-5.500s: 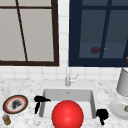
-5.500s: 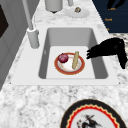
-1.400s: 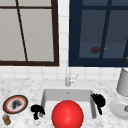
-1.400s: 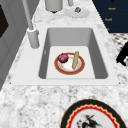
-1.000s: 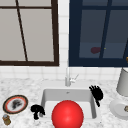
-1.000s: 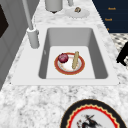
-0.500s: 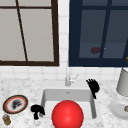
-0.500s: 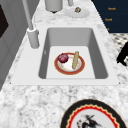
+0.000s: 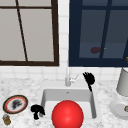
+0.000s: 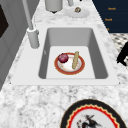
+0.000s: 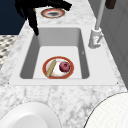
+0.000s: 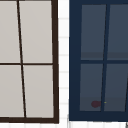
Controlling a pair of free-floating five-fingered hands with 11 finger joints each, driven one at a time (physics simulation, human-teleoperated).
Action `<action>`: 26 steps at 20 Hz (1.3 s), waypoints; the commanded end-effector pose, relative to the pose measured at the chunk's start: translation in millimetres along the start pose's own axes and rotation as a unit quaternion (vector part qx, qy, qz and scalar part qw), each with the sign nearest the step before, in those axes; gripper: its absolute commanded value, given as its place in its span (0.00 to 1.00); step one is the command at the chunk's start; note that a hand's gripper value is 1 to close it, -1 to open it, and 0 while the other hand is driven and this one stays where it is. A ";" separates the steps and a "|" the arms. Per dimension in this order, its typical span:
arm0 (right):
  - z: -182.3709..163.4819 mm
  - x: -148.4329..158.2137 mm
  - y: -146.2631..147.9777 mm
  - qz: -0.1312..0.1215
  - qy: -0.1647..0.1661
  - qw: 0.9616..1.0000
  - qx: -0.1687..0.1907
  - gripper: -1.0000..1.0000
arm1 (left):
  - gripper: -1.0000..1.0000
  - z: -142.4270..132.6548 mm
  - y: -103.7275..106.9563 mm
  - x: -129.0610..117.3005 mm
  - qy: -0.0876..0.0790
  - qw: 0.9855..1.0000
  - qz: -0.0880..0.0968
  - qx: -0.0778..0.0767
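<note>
At centre right of the front view, the right hand [image 9: 88,78] hangs above the sink's [image 9: 93,100] back right corner, close beside the faucet [image 9: 67,77] and apart from it, fingers spread and straight, holding nothing. Over the last seconds it has climbed from low at the sink's right rim, up and leftward toward the faucet handle; the plate [image 10: 69,63] in the basin, with its red fruit [image 10: 63,58] and tan stick [image 10: 75,60], has not shifted. I judge the hand has turned from the basin to the tap.

Lower left in the front view, the left hand [image 9: 37,110] floats at the sink's left rim, fingers curled on nothing, drawn back from over the basin and now still. A red ball [image 9: 67,115] fills the lower centre of that view, over the basin.

For room: the basin walls leave the plate about equal space on its near side and behind. The surface [image 10: 30,100] left of the sink carries a patterned plate [image 9: 15,104] and a small jar [image 9: 6,119]; to the right stand a white dish [image 9: 119,108] and a grey canister [image 9: 123,82]. Above the sink the air is open up to the window frame.
</note>
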 end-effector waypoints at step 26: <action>-168.1 41.3 5.1 -0.036 -0.034 0.982 0.185 0.00 | 0.50 0.0 0.0 0.0 0.000 1.000 0.000 0.000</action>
